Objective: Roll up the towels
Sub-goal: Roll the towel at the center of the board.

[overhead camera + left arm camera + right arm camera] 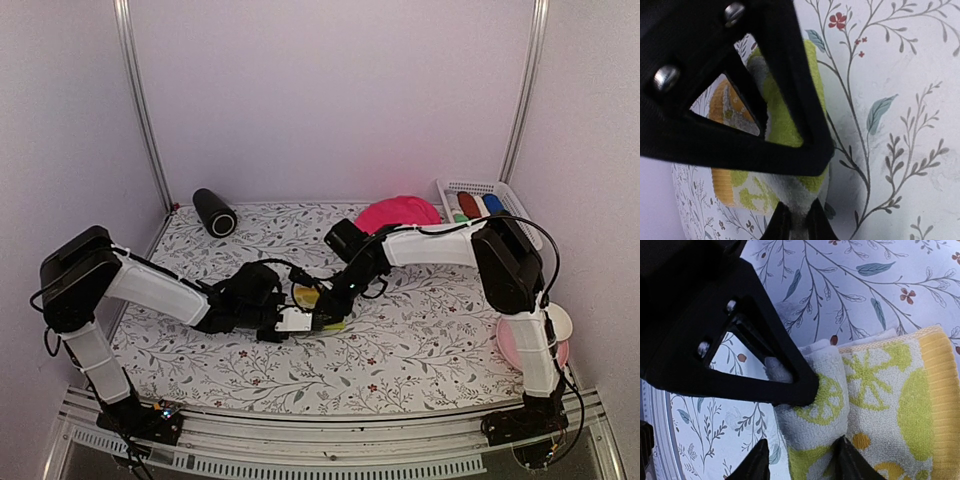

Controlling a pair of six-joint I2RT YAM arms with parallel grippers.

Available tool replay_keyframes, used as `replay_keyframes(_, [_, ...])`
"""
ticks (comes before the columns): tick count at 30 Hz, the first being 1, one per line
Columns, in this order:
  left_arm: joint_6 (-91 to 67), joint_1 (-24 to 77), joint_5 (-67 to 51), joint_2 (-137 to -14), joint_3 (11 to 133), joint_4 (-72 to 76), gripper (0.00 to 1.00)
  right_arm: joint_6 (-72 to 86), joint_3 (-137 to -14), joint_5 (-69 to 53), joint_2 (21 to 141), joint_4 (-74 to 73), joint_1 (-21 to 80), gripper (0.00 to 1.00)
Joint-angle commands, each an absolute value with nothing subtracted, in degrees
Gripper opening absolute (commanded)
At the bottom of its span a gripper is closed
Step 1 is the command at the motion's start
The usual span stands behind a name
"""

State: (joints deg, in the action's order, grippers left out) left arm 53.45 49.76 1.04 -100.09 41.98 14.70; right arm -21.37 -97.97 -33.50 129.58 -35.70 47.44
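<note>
Left wrist view: left gripper narrowed to a tight pinch on one end of the lemon-print towel, cloth squeezed between the tips; right wrist view: right gripper spread wider, jaws straddling the rolled part, bare bench showing beside one tip, so apparently not clamped; towel at the middle of the bench, a little toward the near edge, partly rolled, flat remainder with its yellow border lying just beside the roll. Risks, by judgement only: slackening of the roll if the pinch lets go before the straddling jaws close; a skewed or coned roll if one end turns ahead of the other; dragging of the flat part across the printed cover instead of winding; a knock between the two grippers, working almost touching over one small cloth; snagging of soft pile on a fingertip. Around: black cylinder lying near the far left corner, well apart; hot pink towel heaped unrolled at the far edge, beyond the right arm; white basket at the far right corner holding red, blue and green rolls; pink plate with white bowl near the near right corner, partly behind the right arm; none of these across the working spot; real hindrance only to sight, a black triangular frame close to the lens hiding much of the roll.
</note>
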Motion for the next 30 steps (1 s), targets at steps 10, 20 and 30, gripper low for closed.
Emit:
replay_keyframes(10, [46.67, 42.56, -16.19, -108.35, 60.01, -17.46, 0.0, -22.52, -73.91, -18.77, 107.24, -18.52, 46.62, 0.62])
replay_keyframes(20, [44.89, 37.52, -22.91, -117.53, 70.27, -30.11, 0.0, -24.09, -52.27, -11.82, 94.22, 4.22, 47.33, 0.63])
replay_keyframes(30, [43.39, 34.17, -27.11, -124.43, 80.1, -39.1, 0.02, -31.96, -52.77, -6.31, 97.56, 9.54, 53.4, 0.64])
